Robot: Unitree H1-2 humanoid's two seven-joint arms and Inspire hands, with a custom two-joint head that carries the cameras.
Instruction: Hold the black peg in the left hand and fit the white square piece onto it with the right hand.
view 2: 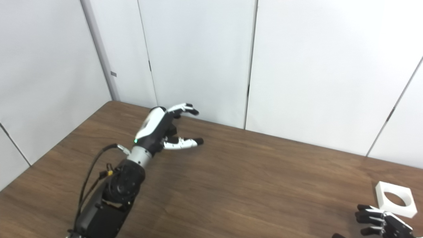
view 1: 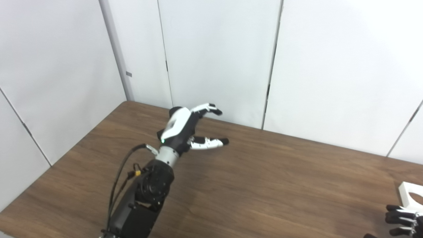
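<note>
In the left eye view, the left hand (view 1: 185,127) reaches out over the far left part of the brown worktop (view 1: 264,185), close to the white wall panels (view 1: 218,56). Its fingers (view 1: 209,108) are spread and curve forward, the thumb (view 1: 211,142) juts out to the right below them, and nothing sits between them. A black cable (view 1: 119,178) loops along the dark forearm. At the bottom right corner only the dark fingertips of the right hand (view 1: 401,219) show, cut by the picture's edge; whether that hand is spread or closed cannot be told here. Just beyond those fingertips lies the white square piece (view 1: 409,195), flat on the worktop and partly cropped, with a round hole through it.

In the right eye view, the left hand (view 2: 158,127) has the same empty, spread pose. This view shows more at the lower right: the white square piece (view 2: 396,198) is seen whole, a flat square block with a circular opening through which the wood shows. The right hand (view 2: 383,223) appears further in, its dark fingers slightly apart and stretched toward the left, holding nothing. It lies just beside the near edge of the piece; whether it touches the piece cannot be told. The black peg shows partly in both views, behind the left hand.
</note>
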